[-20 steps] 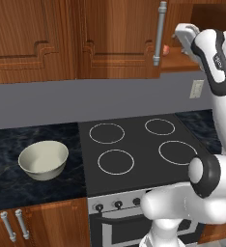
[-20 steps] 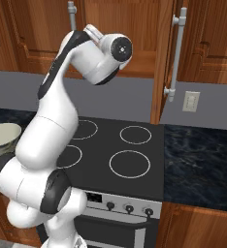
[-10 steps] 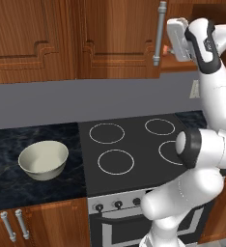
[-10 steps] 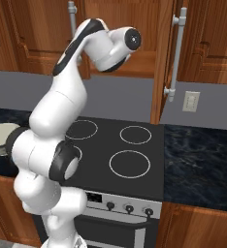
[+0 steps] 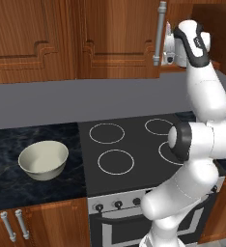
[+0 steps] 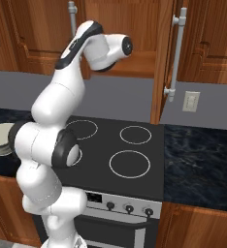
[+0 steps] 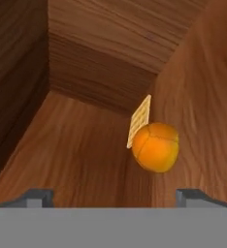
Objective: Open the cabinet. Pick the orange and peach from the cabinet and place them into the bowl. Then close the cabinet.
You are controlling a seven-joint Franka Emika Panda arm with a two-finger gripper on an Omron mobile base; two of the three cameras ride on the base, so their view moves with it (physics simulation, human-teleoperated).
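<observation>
Lining the cabinet (image 7: 86,150) interior: reddish-brown wood.

A black stove (image 5: 134,154) with white burner rings — beside it, dark marbled counter (image 6: 202,160), perhaps stone.

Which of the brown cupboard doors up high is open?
The right-hand door with the long silver handle, swung out edge-on above the stove; the others sit flat and shut.
</observation>
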